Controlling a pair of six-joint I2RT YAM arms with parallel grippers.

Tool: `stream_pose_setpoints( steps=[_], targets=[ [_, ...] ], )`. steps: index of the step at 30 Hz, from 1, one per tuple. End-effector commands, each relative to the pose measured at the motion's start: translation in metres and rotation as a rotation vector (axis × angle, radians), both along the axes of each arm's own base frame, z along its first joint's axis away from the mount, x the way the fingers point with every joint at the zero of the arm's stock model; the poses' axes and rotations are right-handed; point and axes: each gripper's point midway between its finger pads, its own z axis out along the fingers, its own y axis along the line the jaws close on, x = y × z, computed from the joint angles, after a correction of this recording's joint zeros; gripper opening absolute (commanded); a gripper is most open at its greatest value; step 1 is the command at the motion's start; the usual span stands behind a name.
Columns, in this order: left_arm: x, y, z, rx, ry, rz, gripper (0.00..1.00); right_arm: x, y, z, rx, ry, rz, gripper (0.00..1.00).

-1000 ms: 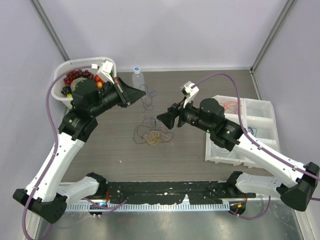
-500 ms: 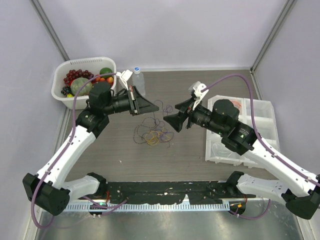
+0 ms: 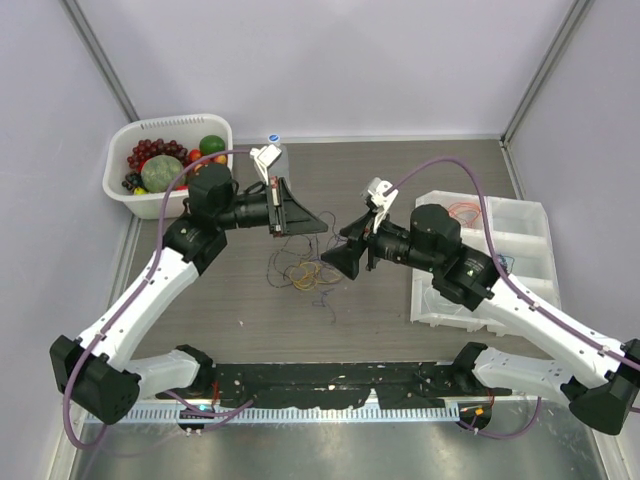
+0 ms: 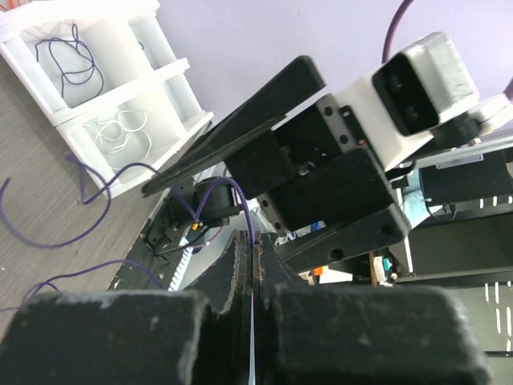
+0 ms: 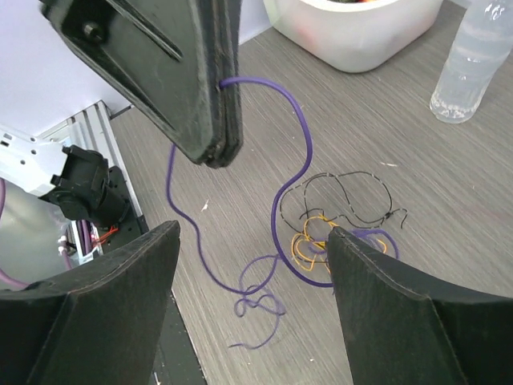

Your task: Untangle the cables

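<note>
In the lower corners of the right wrist view the right arm's fingers [image 5: 104, 313] stood wide apart, holding nothing. They were aimed nearly level toward the left arm's fingers, as if ready to take a strand. Just beyond them, in the middle of that frame, the cables [image 5: 325, 228] lay in a small knot of black, orange and yellow loops. In the top view this knot sat at the centre, between the two arms' tips. A purple cable [image 5: 308, 140] looped round the lower edge of the knot and rose in an arch to the upper left of the frame. There the left arm's fingers [image 5: 204, 88] were closed flat on it, and a second length hung from the same pinch to a loose curl on the worktop. Holding it high probably served to draw the purple one clear of the rest. At the right of the top view a white compartment tray [image 3: 525, 240] held a few separate wires, so it was likely the place for freed ones. Farthest off, at the top of the frames, stood a water bottle [image 5: 473, 56] and a fruit basket [image 3: 170, 120].
</note>
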Motion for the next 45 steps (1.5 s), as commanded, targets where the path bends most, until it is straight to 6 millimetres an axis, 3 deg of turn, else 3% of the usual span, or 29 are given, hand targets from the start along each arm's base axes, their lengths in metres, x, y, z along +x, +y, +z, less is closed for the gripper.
stream_pose_setpoints(
  steps=[1, 4, 10, 13, 14, 15, 16, 17, 18, 19, 20, 22, 24, 27, 31, 33, 36, 40, 42, 43, 44, 45],
  targets=[
    [0.000, -0.006, 0.028, -0.070, -0.007, 0.012, 0.00, 0.007, 0.008, 0.010, 0.069, -0.041, -0.037, 0.79],
    [0.009, -0.006, 0.029, -0.079, 0.034, 0.068, 0.00, -0.002, 0.019, 0.004, 0.074, -0.046, -0.013, 0.78],
    [0.016, -0.007, 0.030, -0.086, 0.076, 0.106, 0.00, -0.008, 0.037, 0.013, 0.139, -0.080, 0.003, 0.75],
    [0.014, -0.006, 0.033, -0.087, 0.079, 0.111, 0.00, 0.002, 0.034, 0.012, 0.142, -0.068, -0.075, 0.53],
    [0.013, -0.005, 0.034, -0.087, 0.075, 0.114, 0.00, 0.008, 0.029, 0.012, 0.144, -0.064, -0.124, 0.37],
    [0.012, -0.004, 0.036, -0.087, 0.064, 0.116, 0.00, 0.009, 0.027, 0.012, 0.147, -0.063, -0.136, 0.29],
    [0.010, -0.002, 0.038, -0.086, 0.043, 0.118, 0.00, 0.012, 0.021, 0.014, 0.154, -0.064, -0.174, 0.08],
    [0.010, -0.001, 0.039, -0.082, 0.030, 0.124, 0.00, 0.013, 0.018, 0.015, 0.161, -0.058, -0.186, 0.01],
    [0.009, 0.000, 0.041, -0.081, 0.012, 0.127, 0.01, 0.010, 0.014, 0.018, 0.176, -0.058, -0.191, 0.01],
    [0.007, 0.002, 0.043, -0.082, -0.014, 0.132, 0.09, 0.011, 0.010, 0.022, 0.193, -0.055, -0.210, 0.01],
    [0.005, 0.004, 0.045, -0.083, -0.037, 0.137, 0.26, 0.009, 0.003, 0.024, 0.207, -0.056, -0.222, 0.01],
    [0.002, 0.010, 0.051, -0.082, -0.108, 0.160, 0.56, 0.012, -0.013, 0.024, 0.211, -0.046, -0.293, 0.01],
    [0.006, 0.022, 0.050, -0.026, -0.207, 0.240, 0.78, 0.016, -0.034, 0.026, 0.213, -0.047, -0.383, 0.01],
    [0.022, 0.055, 0.040, 0.118, -0.345, 0.441, 0.94, 0.023, -0.073, 0.039, 0.224, -0.072, -0.542, 0.01],
    [0.042, 0.102, 0.032, 0.293, -0.512, 0.677, 1.00, 0.034, -0.130, 0.059, 0.212, -0.102, -0.802, 0.01],
    [0.049, 0.112, 0.027, 0.352, -0.547, 0.724, 1.00, 0.040, -0.165, 0.065, 0.196, -0.116, -0.981, 0.01],
    [0.057, 0.110, 0.015, 0.466, -0.605, 0.726, 0.99, 0.043, -0.212, 0.066, 0.129, -0.155, -1.230, 0.01],
    [0.059, 0.097, 0.001, 0.526, -0.659, 0.681, 1.00, 0.041, -0.249, 0.066, 0.054, -0.190, -1.430, 0.01],
    [0.062, 0.092, -0.009, 0.550, -0.668, 0.673, 1.00, 0.051, -0.259, 0.054, -0.021, -0.204, -1.479, 0.01],
    [0.064, 0.089, -0.012, 0.557, -0.674, 0.674, 1.00, 0.058, -0.274, 0.047, -0.058, -0.198, -1.525, 0.01],
    [0.065, 0.085, -0.014, 0.559, -0.683, 0.668, 0.99, 0.067, -0.269, 0.037, -0.052, -0.173, -1.491, 0.01],
    [0.065, 0.080, -0.016, 0.563, -0.692, 0.655, 1.00, 0.073, -0.289, 0.027, -0.077, -0.149, -1.544, 0.01]
  ],
)
